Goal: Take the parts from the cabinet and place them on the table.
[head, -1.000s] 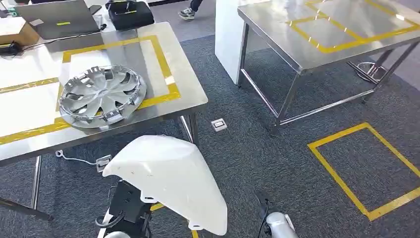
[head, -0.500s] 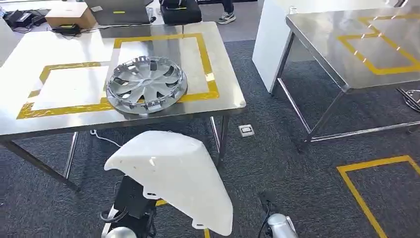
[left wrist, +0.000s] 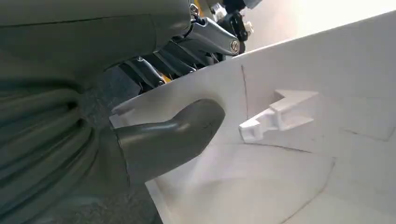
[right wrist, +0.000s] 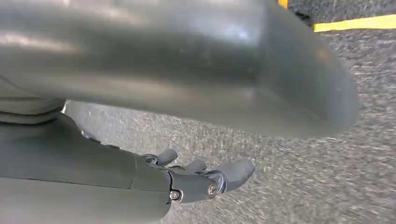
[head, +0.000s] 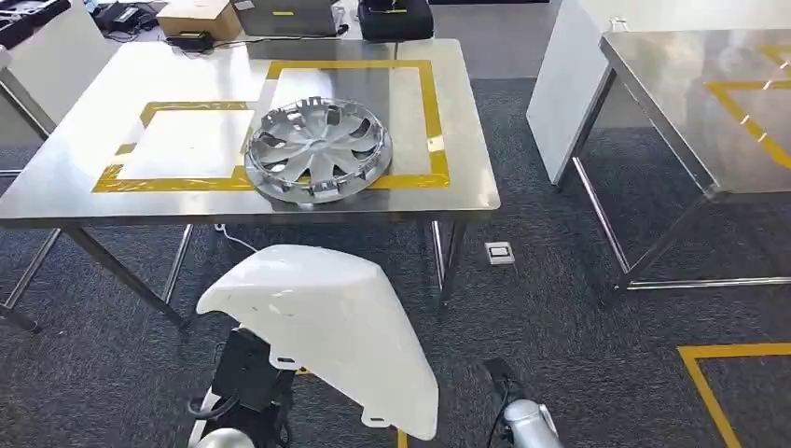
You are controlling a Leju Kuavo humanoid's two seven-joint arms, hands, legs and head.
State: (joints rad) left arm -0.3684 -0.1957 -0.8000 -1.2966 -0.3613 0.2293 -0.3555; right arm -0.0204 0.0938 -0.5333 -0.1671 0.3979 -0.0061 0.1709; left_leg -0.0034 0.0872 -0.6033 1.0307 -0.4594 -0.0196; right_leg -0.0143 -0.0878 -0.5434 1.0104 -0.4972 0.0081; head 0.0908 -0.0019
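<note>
The worktop (head: 84,177) ahead of me is the biggest thing here, steel with yellow tape frames (head: 424,103) marked on it, and a second steel table (head: 690,121) stands off to my right across grey carpet (head: 560,308). A silver wheel cover (head: 317,149) already lies on the worktop, overlapping the front tape line between the two frames. Lower and nearer to me is the white plastic panel (head: 326,327), a broad curved shell that I carry out in front, not yet over the worktop. My left hand (left wrist: 163,135) grips it at its edge, thumb pressed on the inner face just beside a small moulded clip (left wrist: 280,112), darker fingers on the other side. I judge the panel light and fairly stiff but smooth (so it could slip or swing from a one-edge hold), and the clips look breakable, so the rim near that rib is the sensible place to hold. My right hand (right wrist: 201,179) hangs over the carpet holding nothing, fingers loosely bent rather than closed. A cardboard box (head: 198,19) and a laptop (head: 284,17) sit at the far end
</note>
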